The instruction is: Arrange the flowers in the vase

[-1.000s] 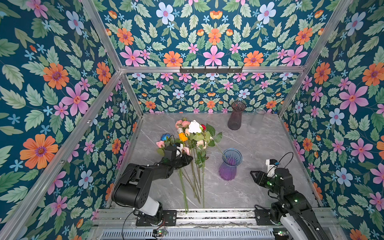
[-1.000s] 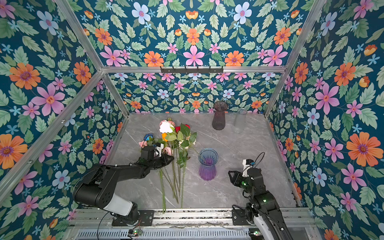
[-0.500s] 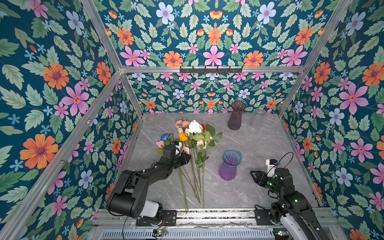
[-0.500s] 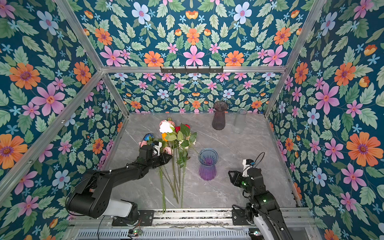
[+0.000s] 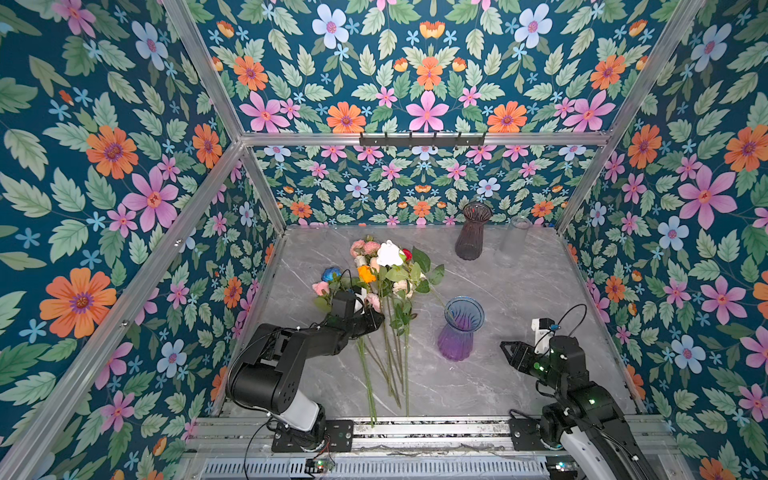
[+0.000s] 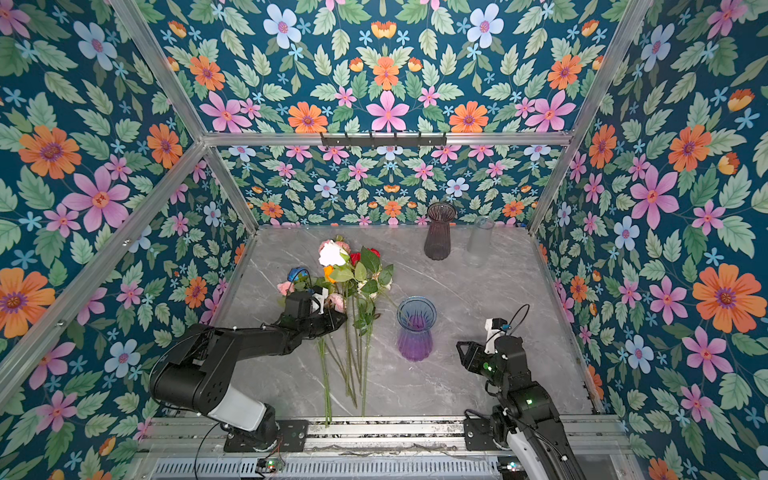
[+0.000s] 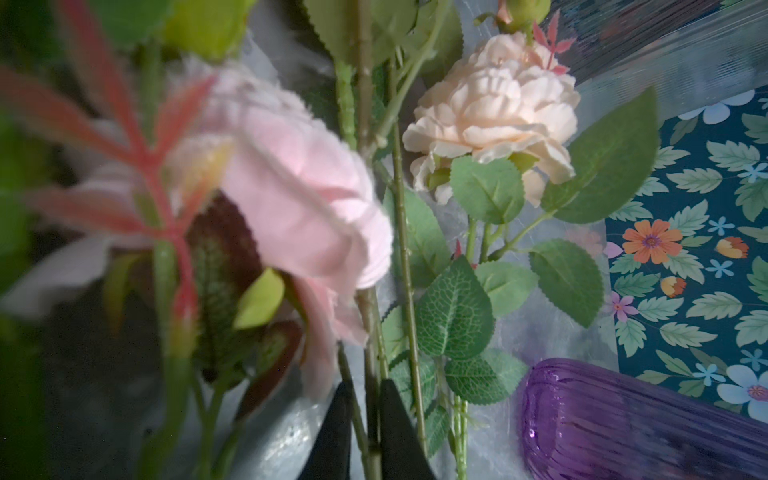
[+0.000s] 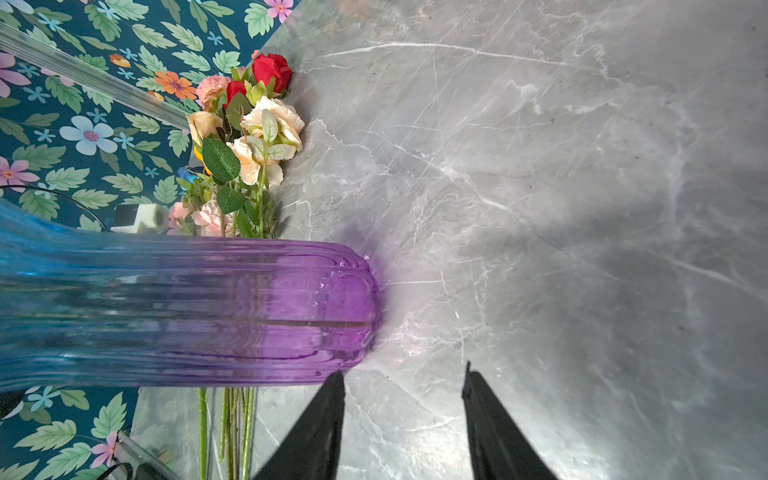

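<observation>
The flowers (image 5: pixel 386 274) (image 6: pixel 349 274) lie in a bunch on the grey marble table, heads toward the back, stems toward the front. My left gripper (image 5: pixel 376 324) (image 6: pixel 338 322) sits low over the stems just below the heads. In the left wrist view the left gripper (image 7: pixel 365 386) is nearly shut around a thin green stem under a pink flower (image 7: pixel 307 199), with a cream peony (image 7: pixel 498 112) beside it. The blue-to-purple vase (image 5: pixel 461 332) (image 6: pixel 415 332) (image 8: pixel 208 311) stands upright right of the bunch. My right gripper (image 5: pixel 508 349) (image 8: pixel 403 374) hovers open and empty right of the vase.
A dark purple vase (image 5: pixel 471 232) and a clear glass cylinder (image 5: pixel 515 235) stand at the back right near the wall. Flowered wallpaper walls close in three sides. A metal rail (image 5: pixel 415 432) runs along the front edge by both arm bases.
My left arm has stayed low over the stems, and its jaws have stayed nearly shut. The right arm, the vase and the bunch have stayed put.
</observation>
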You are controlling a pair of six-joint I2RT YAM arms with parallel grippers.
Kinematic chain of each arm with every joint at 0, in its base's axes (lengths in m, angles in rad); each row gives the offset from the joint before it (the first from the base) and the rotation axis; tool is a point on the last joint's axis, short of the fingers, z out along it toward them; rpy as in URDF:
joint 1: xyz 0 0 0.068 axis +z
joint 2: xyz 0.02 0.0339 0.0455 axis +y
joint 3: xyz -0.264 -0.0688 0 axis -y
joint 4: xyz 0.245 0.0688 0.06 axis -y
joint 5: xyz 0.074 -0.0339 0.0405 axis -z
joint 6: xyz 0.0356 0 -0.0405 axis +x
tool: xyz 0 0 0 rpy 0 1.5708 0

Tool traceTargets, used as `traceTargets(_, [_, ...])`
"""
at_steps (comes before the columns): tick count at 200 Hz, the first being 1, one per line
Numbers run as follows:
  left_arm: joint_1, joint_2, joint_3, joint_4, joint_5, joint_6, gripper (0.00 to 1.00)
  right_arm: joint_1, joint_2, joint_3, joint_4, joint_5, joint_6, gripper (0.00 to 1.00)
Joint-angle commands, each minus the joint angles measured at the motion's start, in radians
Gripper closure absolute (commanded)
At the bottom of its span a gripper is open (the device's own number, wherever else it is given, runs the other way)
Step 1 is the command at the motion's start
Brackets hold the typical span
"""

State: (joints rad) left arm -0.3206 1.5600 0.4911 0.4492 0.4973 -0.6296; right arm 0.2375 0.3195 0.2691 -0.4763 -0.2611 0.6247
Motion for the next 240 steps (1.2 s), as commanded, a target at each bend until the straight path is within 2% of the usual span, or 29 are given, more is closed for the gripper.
traceTargets(1, [-0.002,0.006,0.007,0.045,0.015,-0.01,0.98,0.0,0.0,-0.001,-0.002,0.0,-0.007,0.52])
traceTargets(7, [-0.002,0.006,0.008,0.05,0.018,-0.012,1.0,0.0,-0.001,-0.002,-0.002,-0.001,-0.006,0.52])
traceTargets(62, [-0.003,-0.057,0.02,0.021,0.014,-0.011,1.0,0.001,0.0,-0.002,-0.002,-0.002,-0.006,0.52])
traceTargets(134, [-0.038,-0.249,0.193,-0.335,-0.133,0.129,1.0,0.0,-0.004,-0.001,-0.004,0.0,-0.007,0.52])
traceTargets(161, [-0.038,-0.36,0.235,-0.421,-0.19,0.154,1.0,0.0,-0.003,-0.001,-0.003,0.0,-0.005,0.52])
traceTargets(192, [-0.041,-0.55,0.275,-0.431,-0.234,0.151,1.0,0.0,-0.003,-0.002,-0.004,0.002,-0.005,0.52])
traceTargets(240, [-0.069,-0.756,0.438,-0.489,-0.337,0.151,1.0,0.0,-0.004,-0.002,-0.004,0.0,-0.006,0.52])
